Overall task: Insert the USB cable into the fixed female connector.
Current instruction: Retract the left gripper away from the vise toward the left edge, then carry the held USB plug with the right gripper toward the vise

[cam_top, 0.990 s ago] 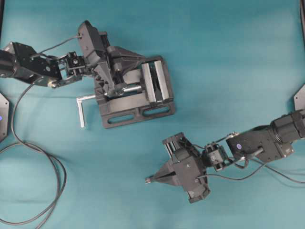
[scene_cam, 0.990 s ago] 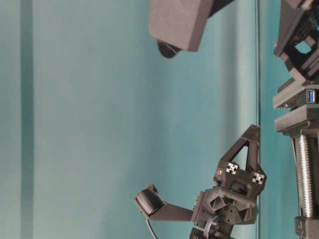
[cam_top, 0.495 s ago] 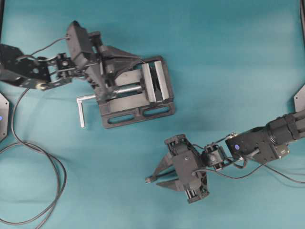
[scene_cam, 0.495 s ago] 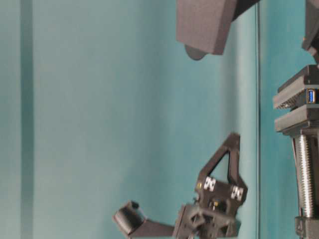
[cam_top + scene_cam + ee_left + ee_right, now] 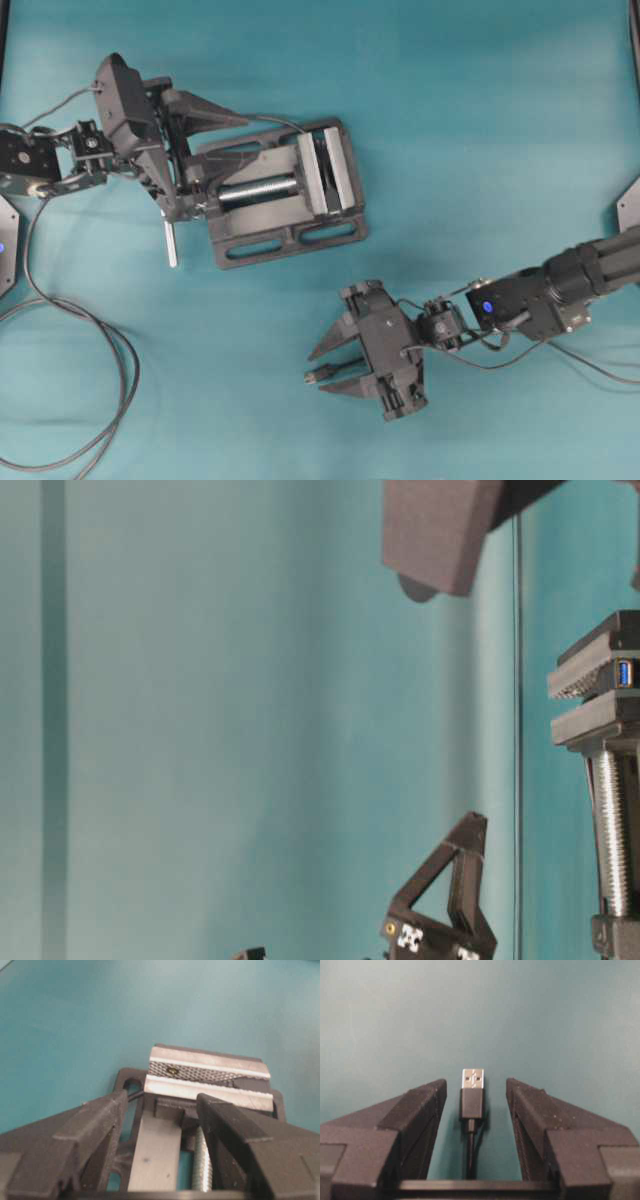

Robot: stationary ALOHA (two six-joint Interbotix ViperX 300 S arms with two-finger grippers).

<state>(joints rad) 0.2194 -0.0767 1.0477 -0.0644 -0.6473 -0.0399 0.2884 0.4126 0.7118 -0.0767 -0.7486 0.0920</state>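
Overhead: straight down on whole table, far. Table-level: low, rotated sideways, close on vise point(image 5: 598, 705), shared with overhead point(image 5: 285, 195). Left wrist: forward between fingers, vise point(image 5: 207, 1077) near. Right wrist: close, downward on tabletop.

A teal table point(image 5: 480, 130) carries a dark grey metal vise point(image 5: 285, 195), its silver crank handle point(image 5: 172, 243) pointing toward the near-left edge. Below and to the right of the vise, the plug of the USB cable point(image 5: 471, 1097) lies flat on the table. A thicker black looped cable point(image 5: 75, 330) trails across the surface to the vise's lower left.
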